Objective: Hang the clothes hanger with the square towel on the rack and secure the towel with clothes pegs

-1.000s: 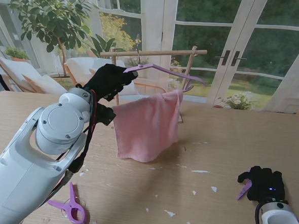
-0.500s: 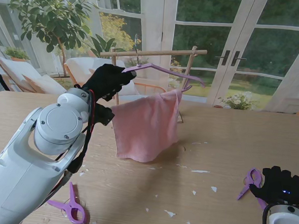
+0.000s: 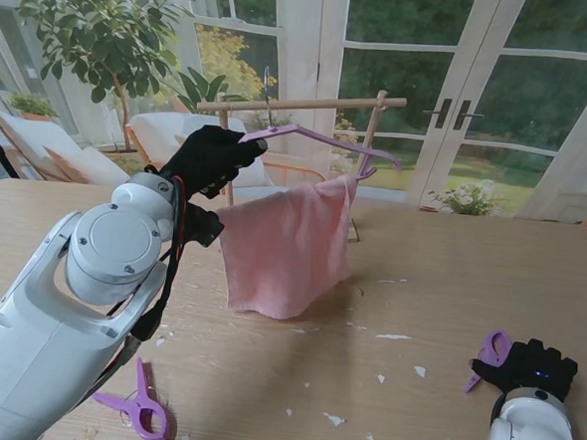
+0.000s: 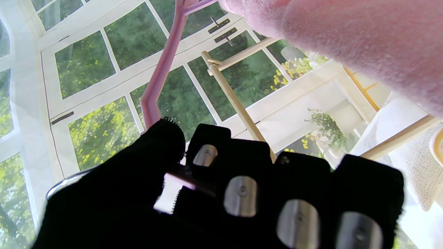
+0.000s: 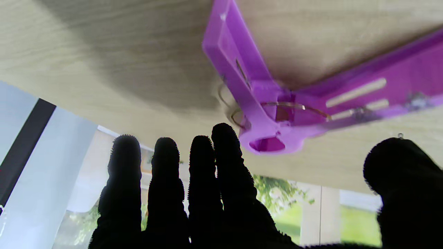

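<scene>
Since a second ago the right hand point(image 3: 529, 366) has shifted only a little and sits beside the purple peg point(image 3: 492, 350) on the table point(image 3: 439, 289), its thumb over part of it; the left hand point(image 3: 209, 159) and its load have barely shifted; in the right wrist view the fingers point(image 5: 221, 162) are straight and spread with the thumb well apart, holding nothing, the peg resting on the wood just past them; the left hand is clenched on the end of the pink hanger point(image 3: 318, 139), with the pink square towel point(image 3: 287, 248) draped over the hanger's lower bar and hanging in front of the wooden rack point(image 3: 301, 105); the wire hook point(image 3: 268, 91) rises near the rack's top bar, but I cannot tell whether it is seated over it or only beside it; a second peg point(image 3: 139, 402) lies far from the rack, near me at the left arm's base; as I judge it, the step in hand is seating the hook, and it would go best if the left hand raised the hook clear over the bar, lowered it until the bar takes the weight, and loosened only then; the hanger is tilted, so levelling it first should keep the towel from sliding toward its low end; the right hand would do well to close on the peg's handle ends, leaving the jaw end free for the towel.
</scene>
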Available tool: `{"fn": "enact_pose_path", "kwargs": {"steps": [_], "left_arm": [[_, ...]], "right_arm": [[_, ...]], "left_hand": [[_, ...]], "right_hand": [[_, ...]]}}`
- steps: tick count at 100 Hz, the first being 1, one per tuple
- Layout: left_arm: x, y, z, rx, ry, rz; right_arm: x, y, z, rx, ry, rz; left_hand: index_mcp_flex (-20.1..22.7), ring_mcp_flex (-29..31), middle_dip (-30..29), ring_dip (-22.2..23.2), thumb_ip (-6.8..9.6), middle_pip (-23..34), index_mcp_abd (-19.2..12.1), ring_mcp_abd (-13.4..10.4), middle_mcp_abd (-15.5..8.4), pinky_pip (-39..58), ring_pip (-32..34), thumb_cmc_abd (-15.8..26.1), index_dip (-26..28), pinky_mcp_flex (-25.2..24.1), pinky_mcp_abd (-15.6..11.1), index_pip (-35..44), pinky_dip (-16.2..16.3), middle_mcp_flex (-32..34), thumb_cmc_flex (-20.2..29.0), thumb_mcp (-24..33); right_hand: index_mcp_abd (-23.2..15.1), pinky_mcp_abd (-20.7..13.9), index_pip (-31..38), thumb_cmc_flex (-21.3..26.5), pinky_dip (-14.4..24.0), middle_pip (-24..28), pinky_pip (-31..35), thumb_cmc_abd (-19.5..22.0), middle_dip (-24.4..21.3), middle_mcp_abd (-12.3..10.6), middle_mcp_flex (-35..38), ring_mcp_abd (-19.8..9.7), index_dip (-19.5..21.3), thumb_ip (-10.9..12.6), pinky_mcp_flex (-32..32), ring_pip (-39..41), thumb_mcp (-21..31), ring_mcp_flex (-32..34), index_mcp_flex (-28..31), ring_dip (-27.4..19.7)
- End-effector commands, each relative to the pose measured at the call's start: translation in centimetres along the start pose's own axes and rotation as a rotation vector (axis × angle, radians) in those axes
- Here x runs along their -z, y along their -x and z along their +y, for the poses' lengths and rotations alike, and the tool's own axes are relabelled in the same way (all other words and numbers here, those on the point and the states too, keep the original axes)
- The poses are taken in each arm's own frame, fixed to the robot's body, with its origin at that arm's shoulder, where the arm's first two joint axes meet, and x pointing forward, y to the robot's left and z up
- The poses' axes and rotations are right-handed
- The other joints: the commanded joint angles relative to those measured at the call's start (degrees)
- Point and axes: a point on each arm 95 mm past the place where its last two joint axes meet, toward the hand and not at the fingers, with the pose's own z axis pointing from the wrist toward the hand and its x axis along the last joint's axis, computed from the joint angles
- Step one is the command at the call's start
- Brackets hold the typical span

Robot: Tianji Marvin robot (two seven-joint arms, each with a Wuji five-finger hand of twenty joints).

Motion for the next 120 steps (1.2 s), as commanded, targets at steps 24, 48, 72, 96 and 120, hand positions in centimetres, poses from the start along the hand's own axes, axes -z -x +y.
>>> {"fn": "enact_pose_path", "kwargs": {"steps": [24,48,72,96,120], "left_arm": [[0.1,-0.4,0.1,0.001,0.012,0.012],[0.1,-0.4,0.1,0.002,0.011,0.012],[0.1,-0.4,0.1,0.003,0.011,0.013],[0.0,-0.5,0.1,0.003,0.014,0.016],[0.0,-0.7,-0.1,0.000,0.014,0.021]], "right_arm": [[-0.5,-0.5,-0.8,0.033,-0.051,0.030],[-0.8,-0.6,-0.3,0.033,-0.038,0.109],[-1.0,-0.7,-0.2,0.049,-0.048,0.136],[-0.3,0.1,0.7,0.047,-0.032,0.149],[1.0,1.9,1.7,0.021,-0.012,0.157]], "left_hand": [[3.7,2.3,-0.1,0.0,0.83,3.7,1.9,-0.5,-2.7,17.4,6.8,0.2,2.1,1.7,-1.5,1.1,3.2,2.8,-1.0,-0.1],[3.8,2.3,-0.1,0.0,0.81,3.7,1.9,-0.5,-2.7,17.4,6.8,0.3,2.1,1.7,-1.5,1.1,3.2,2.8,-1.1,-0.1],[3.7,2.3,-0.1,0.0,0.80,3.7,1.9,-0.5,-2.7,17.4,6.8,0.3,2.1,1.7,-1.4,1.0,3.2,2.8,-1.0,0.0],[3.7,2.3,-0.1,0.0,0.80,3.7,1.9,-0.5,-2.7,17.4,6.8,0.3,2.1,1.7,-1.5,1.0,3.2,2.8,-1.0,-0.1],[3.7,2.3,-0.1,0.0,0.80,3.7,1.8,-0.5,-2.7,17.4,6.8,0.4,2.1,1.7,-1.5,1.1,3.2,2.8,-1.0,-0.1]], "right_hand": [[0.5,0.6,0.0,17.0,25.3,1.3,0.9,-5.0,0.9,0.0,-2.3,0.6,2.9,5.3,-0.6,-0.4,0.7,-1.8,-2.1,0.3],[-5.7,0.5,-5.8,21.1,24.9,-3.7,-1.3,-10.1,-2.5,-2.0,-2.4,-1.9,-3.4,4.9,-1.9,-3.0,16.1,-2.0,-1.4,-1.0],[-12.7,0.7,-9.4,22.2,24.4,-6.1,-3.5,-11.8,-4.2,-2.8,-4.2,-2.8,-5.7,4.1,-3.0,-4.8,17.6,-3.1,-5.5,-1.9],[-8.4,2.5,-13.6,14.3,22.1,-9.3,-11.3,-10.8,-7.1,-2.7,-9.5,0.6,-6.3,2.6,-5.5,-10.5,9.9,-6.6,-12.3,-5.1],[-2.7,3.0,-17.3,10.9,19.5,-13.1,-18.0,-7.6,-10.2,-0.8,-12.3,1.3,-6.9,2.7,-7.1,-15.5,1.9,-9.4,-16.2,-8.7]]}}
